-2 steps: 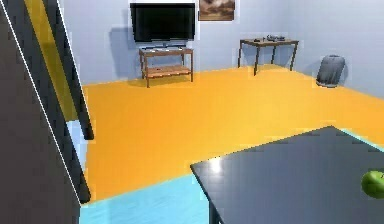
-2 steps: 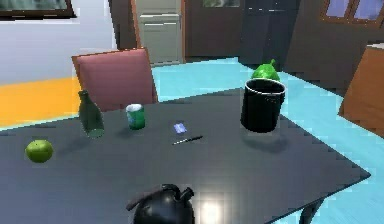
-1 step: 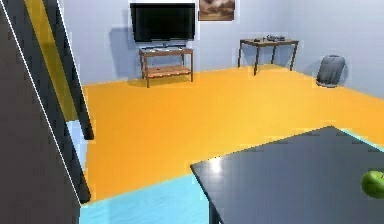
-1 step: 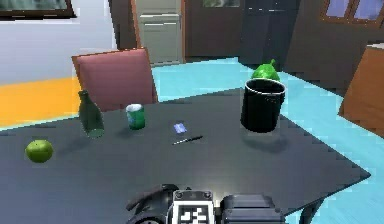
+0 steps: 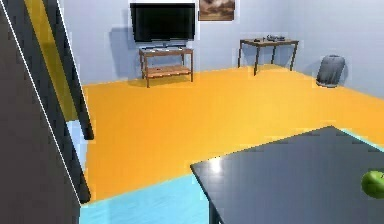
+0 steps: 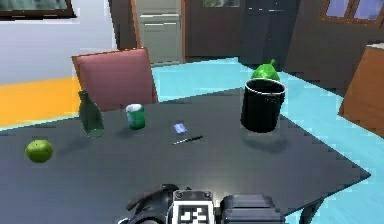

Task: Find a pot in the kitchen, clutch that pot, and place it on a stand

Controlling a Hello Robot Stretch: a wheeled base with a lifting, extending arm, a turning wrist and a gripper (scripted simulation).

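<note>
1. Well, the pot (image 6: 263,106) is easy to pick out. It is black and straight-sided, upright with its mouth to the ceiling, and it is on the dark table (image 6: 230,172) toward the arm side view's right. A rounded green thing (image 6: 265,72) sits just behind it.
2. The gripper (image 6: 145,207) is low at that view's bottom edge, its dark body just left of a white marker square (image 6: 195,212). It is dark against the dark tabletop, so I cannot tell how its fingers are set or whether it holds anything.
3. The coming move turns on one relation: the pot lies well apart from the gripper, farther out across the table and off toward the view's right.
4. The pot's long axis runs straight up and down, and it looks about as wide as it is tall. I'd judge the rim or the wall to be the place to take it. There is only the one arm, so reach is a matter of where the base stands.
5. The other things lie toward the view's left of that line. They are a green apple (image 6: 39,150), a green bottle (image 6: 91,116), a cup (image 6: 135,117), a small blue thing (image 6: 180,128) and a pen (image 6: 188,139). A red chair (image 6: 113,78) stands behind the table.
6. In the forward view, a wooden stand (image 5: 166,64) carries a television (image 5: 162,22) at the far wall, across the orange floor. A side table (image 5: 268,48) stands to its right. By my reckoning the pot has yet to be taken, so the carrying and placing are all ahead.
</note>
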